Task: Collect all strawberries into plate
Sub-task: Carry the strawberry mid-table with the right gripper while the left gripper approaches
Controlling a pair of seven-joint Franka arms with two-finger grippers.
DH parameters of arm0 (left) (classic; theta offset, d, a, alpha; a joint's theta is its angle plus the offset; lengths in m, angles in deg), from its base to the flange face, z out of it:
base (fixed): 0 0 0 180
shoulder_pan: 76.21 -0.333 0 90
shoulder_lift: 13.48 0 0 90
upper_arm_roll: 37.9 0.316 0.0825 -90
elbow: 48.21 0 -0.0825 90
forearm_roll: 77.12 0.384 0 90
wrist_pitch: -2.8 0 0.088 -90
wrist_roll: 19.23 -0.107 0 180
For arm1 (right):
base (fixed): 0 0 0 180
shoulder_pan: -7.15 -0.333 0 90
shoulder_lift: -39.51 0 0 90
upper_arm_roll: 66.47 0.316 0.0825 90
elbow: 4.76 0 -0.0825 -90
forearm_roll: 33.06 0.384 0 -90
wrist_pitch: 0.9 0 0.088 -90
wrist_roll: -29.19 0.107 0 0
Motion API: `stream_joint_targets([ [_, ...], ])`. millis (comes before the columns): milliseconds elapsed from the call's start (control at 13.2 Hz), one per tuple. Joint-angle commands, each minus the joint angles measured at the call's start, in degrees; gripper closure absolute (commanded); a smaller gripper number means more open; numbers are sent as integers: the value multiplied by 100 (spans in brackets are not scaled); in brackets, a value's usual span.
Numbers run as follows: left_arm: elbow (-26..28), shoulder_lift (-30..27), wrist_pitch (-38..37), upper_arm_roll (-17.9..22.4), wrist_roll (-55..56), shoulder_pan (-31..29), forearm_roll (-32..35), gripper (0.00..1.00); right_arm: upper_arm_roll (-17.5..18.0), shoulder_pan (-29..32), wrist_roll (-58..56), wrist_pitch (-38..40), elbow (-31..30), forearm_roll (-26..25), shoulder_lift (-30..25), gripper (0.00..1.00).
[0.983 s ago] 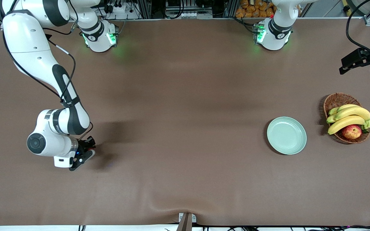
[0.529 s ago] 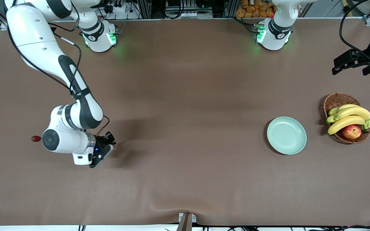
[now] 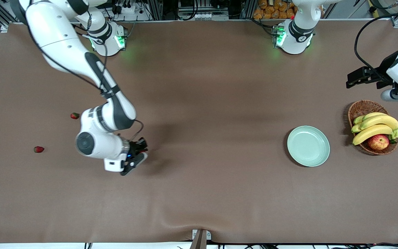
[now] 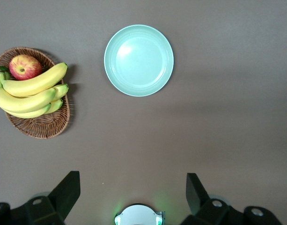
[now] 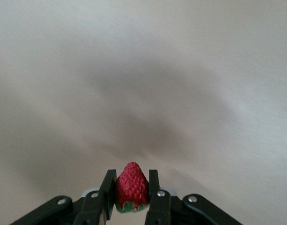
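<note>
My right gripper point(image 3: 136, 161) is shut on a red strawberry point(image 5: 132, 187), pinched between both fingers with its tip pointing out, low over bare table. Two more strawberries lie toward the right arm's end of the table. One strawberry point(image 3: 75, 115) sits beside the right forearm, and another strawberry point(image 3: 39, 149) lies nearer the front camera. The mint-green plate point(image 3: 308, 146) stands empty toward the left arm's end and also shows in the left wrist view as the plate point(image 4: 139, 60). My left gripper point(image 3: 354, 79) hangs open over the table close to the basket, with nothing between the fingers of the gripper point(image 4: 132, 178).
A wicker basket point(image 3: 360, 106) stands beside the plate at the left arm's end and holds bananas point(image 3: 375, 126) and an apple point(image 3: 378, 141). The brown table cover has a wrinkle point(image 3: 185, 224) at the front edge.
My right arm has swung toward the middle of the table with the strawberry held, uncovering two strawberries on the table. The left gripper has drifted slightly toward the middle.
</note>
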Motion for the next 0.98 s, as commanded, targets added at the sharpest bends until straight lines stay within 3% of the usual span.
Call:
stream_joint_targets([
  [0,-46,360,260,-43,529,59,-188,0,-57,-512,1025,-239,-52,91,-128,86],
  [454,-186,1291,1498,-104,1884,630,-207,0,-84,-1900,3583,-292,632,47,-84,87],
  [907,-195,1846,2483,-95,3018,1079,-198,0,-189,-2991,4992,-1652,756,-58,214,87],
])
